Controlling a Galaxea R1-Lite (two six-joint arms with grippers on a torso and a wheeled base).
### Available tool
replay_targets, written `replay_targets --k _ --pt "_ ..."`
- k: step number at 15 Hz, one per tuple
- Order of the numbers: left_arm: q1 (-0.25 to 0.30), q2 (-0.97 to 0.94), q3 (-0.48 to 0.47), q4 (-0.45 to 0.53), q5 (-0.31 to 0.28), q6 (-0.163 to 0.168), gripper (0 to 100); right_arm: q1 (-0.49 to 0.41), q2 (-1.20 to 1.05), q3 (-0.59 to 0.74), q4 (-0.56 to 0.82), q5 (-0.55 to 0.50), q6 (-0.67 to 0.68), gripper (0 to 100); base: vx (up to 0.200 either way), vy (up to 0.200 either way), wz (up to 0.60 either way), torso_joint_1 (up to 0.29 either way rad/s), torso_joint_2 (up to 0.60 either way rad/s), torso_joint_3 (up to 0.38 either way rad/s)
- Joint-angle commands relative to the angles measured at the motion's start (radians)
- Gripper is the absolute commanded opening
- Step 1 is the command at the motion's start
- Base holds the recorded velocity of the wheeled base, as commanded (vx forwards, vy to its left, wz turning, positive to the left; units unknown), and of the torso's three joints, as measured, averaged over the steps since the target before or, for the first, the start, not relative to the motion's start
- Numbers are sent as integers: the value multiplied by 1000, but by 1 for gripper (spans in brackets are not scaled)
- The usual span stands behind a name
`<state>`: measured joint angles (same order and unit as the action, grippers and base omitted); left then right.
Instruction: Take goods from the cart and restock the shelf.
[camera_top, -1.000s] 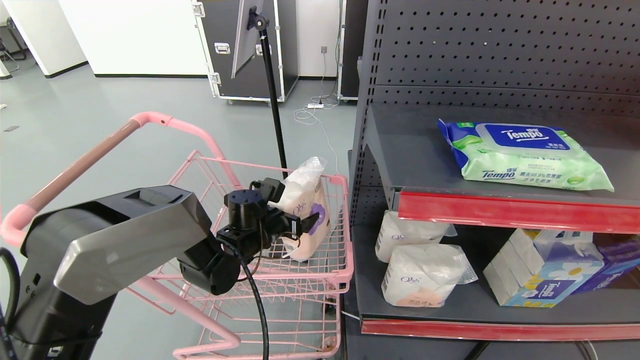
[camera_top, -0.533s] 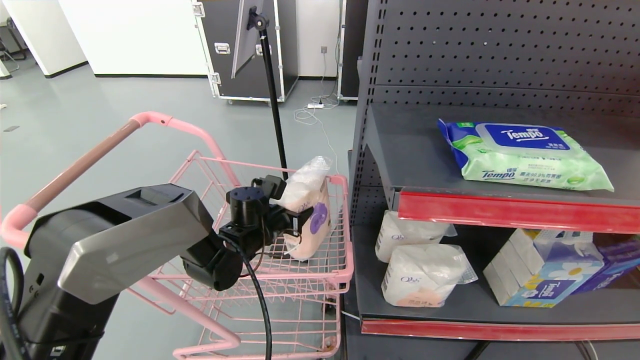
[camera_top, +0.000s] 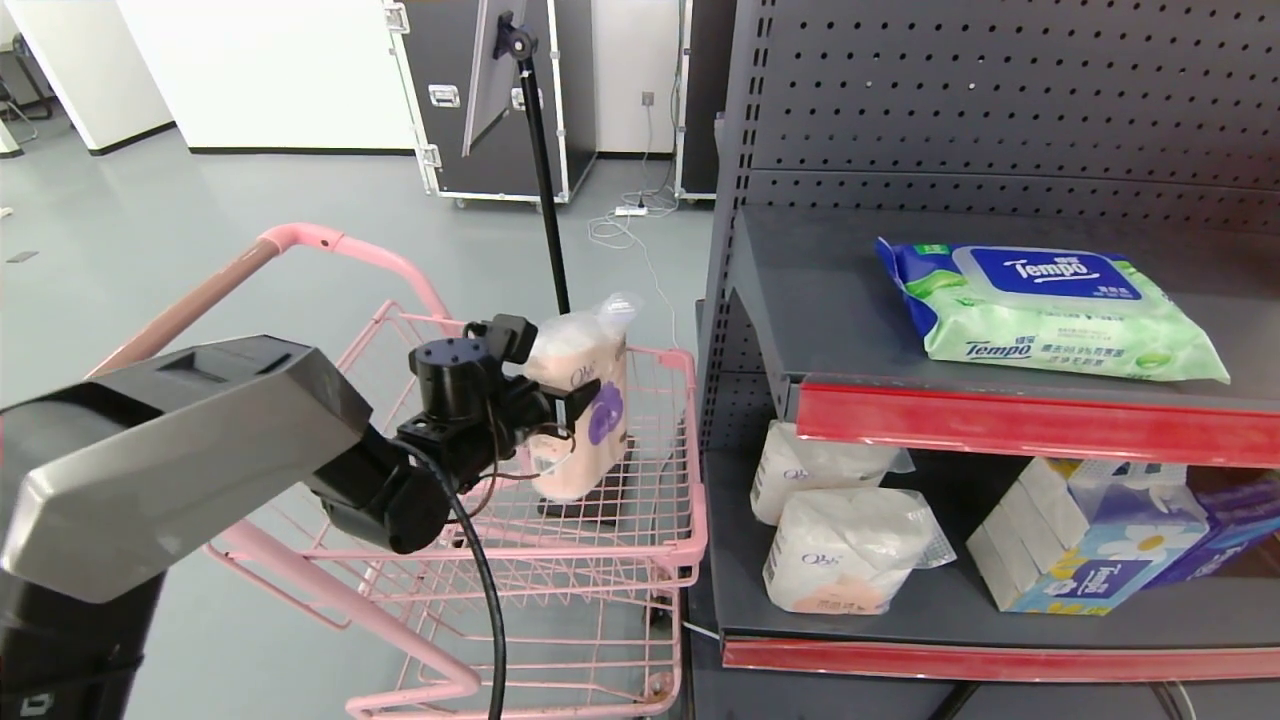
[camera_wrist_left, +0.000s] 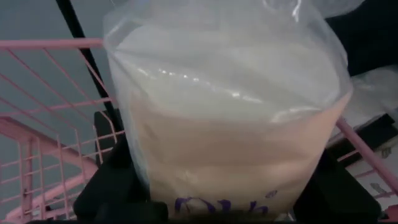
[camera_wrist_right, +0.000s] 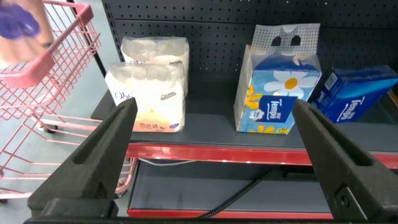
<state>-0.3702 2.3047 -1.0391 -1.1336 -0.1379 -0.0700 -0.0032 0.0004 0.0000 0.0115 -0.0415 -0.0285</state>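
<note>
A clear bag of white and peach cotton pads (camera_top: 578, 400) hangs above the pink cart (camera_top: 690, 520), with my left gripper (camera_top: 555, 405) shut on it. The same bag (camera_wrist_left: 230, 118) is close up in the left wrist view, between the dark fingers (camera_wrist_left: 109, 186). Two matching bags (camera_top: 845, 550) stand on the lower shelf (camera_top: 930, 610), also seen as bags (camera_wrist_right: 149, 93) in the right wrist view. My right gripper (camera_wrist_right: 214, 162) is open, low before that shelf, fingers (camera_wrist_right: 93, 155) wide apart with nothing between them.
A green wipes pack (camera_top: 1045, 310) lies on the upper shelf (camera_top: 830, 310). A tissue box bundle (camera_top: 1095, 545) and a blue box (camera_wrist_right: 354, 93) stand on the lower shelf. A black stand pole (camera_top: 545, 200) rises behind the cart. Red strips (camera_top: 1030, 425) edge the shelves.
My left gripper has lifted the bag of cotton pads up and a little to the left, clear of the cart's basket floor.
</note>
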Motion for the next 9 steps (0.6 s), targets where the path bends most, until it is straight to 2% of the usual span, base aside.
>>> replay_targets --k 1,4,6,9 --pt "42 -137 53 3 -2 -1 0 0 1 0 -1 0 -1 100 0 0 0 0 0 0" --pt "77 -274 145 31 -8 -1 0 0 0 0 1 0 -1 100 0 0 0 0 0 0" --pt "93 -363 174 63 -11 -1 0 0 1 0 1 0 -1 100 0 0 0 0 0 0" --pt "116 -656 238 275 -26 -2 0 0 0 0 1 0 -1 100 0 0 0 0 0 0"
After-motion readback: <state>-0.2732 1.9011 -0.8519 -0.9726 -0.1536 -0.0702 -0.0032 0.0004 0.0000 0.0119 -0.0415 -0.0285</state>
